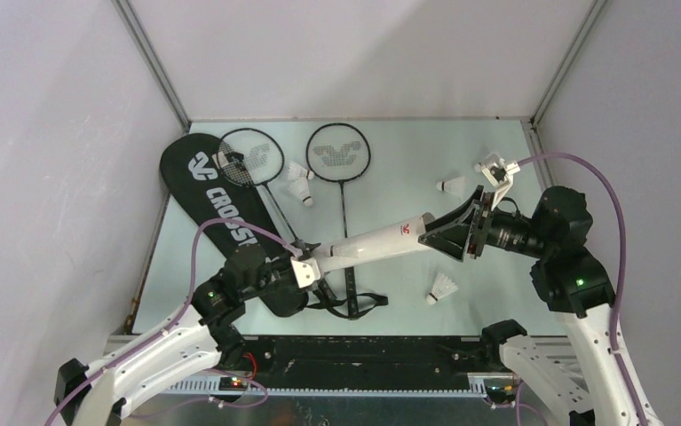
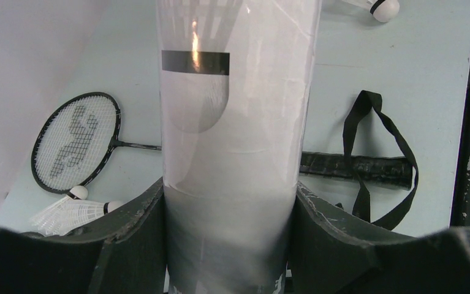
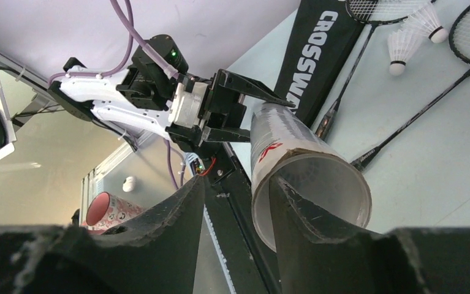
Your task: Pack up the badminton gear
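My left gripper (image 1: 308,264) is shut on one end of the long white tube (image 1: 372,241) and holds it above the table; in the left wrist view (image 2: 229,208) a shuttlecock (image 2: 195,92) shows inside the tube (image 2: 238,122). My right gripper (image 1: 443,232) is open at the tube's open mouth (image 3: 318,190), one finger (image 3: 293,208) over the rim. Two black rackets (image 1: 249,158) (image 1: 339,153) and the black CROSSWAY bag (image 1: 217,204) lie at the back left. Loose shuttlecocks lie by the rackets (image 1: 299,182), at the back right (image 1: 450,185) and near the front (image 1: 443,287).
A black strap (image 1: 354,306) loops by the racket handles near the front edge. White walls close in the table on three sides. A black rail (image 1: 354,355) runs along the front. A pink cup (image 3: 106,214) shows beyond the table.
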`<action>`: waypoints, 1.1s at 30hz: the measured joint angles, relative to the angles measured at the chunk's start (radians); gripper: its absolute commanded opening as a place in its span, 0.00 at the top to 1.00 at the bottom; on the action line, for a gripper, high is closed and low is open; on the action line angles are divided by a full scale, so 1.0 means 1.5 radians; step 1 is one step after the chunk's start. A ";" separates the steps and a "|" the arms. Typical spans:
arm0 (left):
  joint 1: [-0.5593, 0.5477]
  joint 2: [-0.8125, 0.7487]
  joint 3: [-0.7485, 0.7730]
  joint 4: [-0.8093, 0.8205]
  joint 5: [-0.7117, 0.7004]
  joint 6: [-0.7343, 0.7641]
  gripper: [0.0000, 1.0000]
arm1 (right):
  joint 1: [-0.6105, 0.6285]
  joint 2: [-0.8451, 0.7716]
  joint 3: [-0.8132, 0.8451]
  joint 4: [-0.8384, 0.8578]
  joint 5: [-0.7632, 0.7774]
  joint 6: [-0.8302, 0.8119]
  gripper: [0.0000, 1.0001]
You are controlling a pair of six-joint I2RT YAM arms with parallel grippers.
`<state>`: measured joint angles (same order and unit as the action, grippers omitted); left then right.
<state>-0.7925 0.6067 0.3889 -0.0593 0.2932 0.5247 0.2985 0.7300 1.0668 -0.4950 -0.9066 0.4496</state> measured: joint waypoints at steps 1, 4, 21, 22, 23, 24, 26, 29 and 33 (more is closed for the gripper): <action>0.000 0.000 0.000 0.001 0.000 0.000 0.57 | 0.001 -0.003 0.001 -0.005 0.004 -0.005 0.57; 0.000 0.000 0.000 0.006 0.001 0.001 0.57 | 0.005 -0.011 0.002 -0.016 0.009 -0.011 0.63; 0.000 -0.017 0.000 0.002 -0.019 0.014 0.63 | 0.044 -0.004 0.035 -0.058 0.082 -0.024 1.00; -0.002 -0.022 0.000 0.006 -0.021 0.017 0.63 | 0.035 -0.005 0.047 -0.070 0.081 -0.029 1.00; -0.003 -0.027 -0.001 0.013 -0.024 0.017 0.64 | 0.025 -0.007 0.052 -0.078 0.080 -0.032 1.00; -0.003 -0.033 -0.001 0.019 -0.027 0.018 0.65 | 0.005 -0.011 0.061 -0.089 0.073 -0.037 1.00; -0.003 -0.043 -0.006 0.021 -0.042 0.017 0.66 | -0.048 -0.023 0.078 -0.098 0.066 -0.045 1.00; -0.002 -0.054 -0.016 0.023 -0.056 0.017 0.68 | -0.132 -0.047 0.097 -0.100 0.038 -0.049 1.00; -0.002 -0.057 -0.019 0.024 -0.066 0.017 0.69 | -0.207 -0.065 0.112 -0.089 -0.022 -0.046 1.00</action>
<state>-0.7952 0.5213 0.3607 -0.0231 0.1947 0.5507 -0.0120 0.6323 1.2343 -0.6281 -0.9401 0.3801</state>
